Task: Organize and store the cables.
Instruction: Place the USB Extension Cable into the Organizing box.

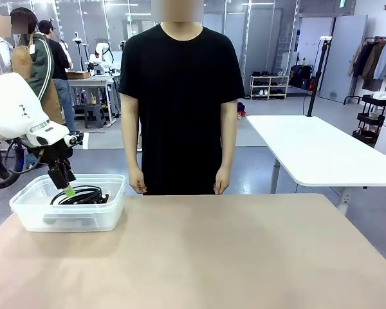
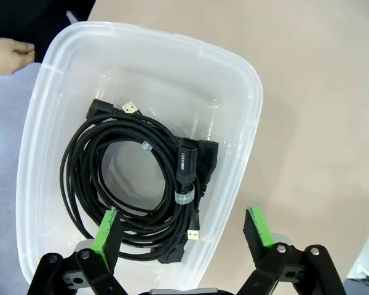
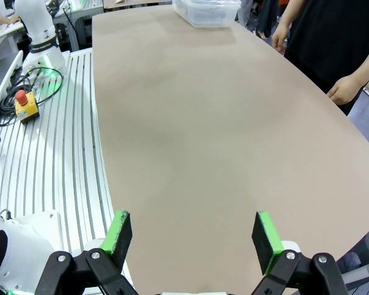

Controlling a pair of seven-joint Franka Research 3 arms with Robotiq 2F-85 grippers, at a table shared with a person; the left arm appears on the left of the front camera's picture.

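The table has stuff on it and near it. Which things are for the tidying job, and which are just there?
For the job:
- cables, coiled inside the bin
- clear plastic bin
- left end effector, open above the bin

Just there:
- red stop button on the slatted bench
- white side table
- right end effector, open over bare tabletop

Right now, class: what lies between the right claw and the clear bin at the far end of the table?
Nothing: the right wrist view shows bare table from the open right claw to the bin.
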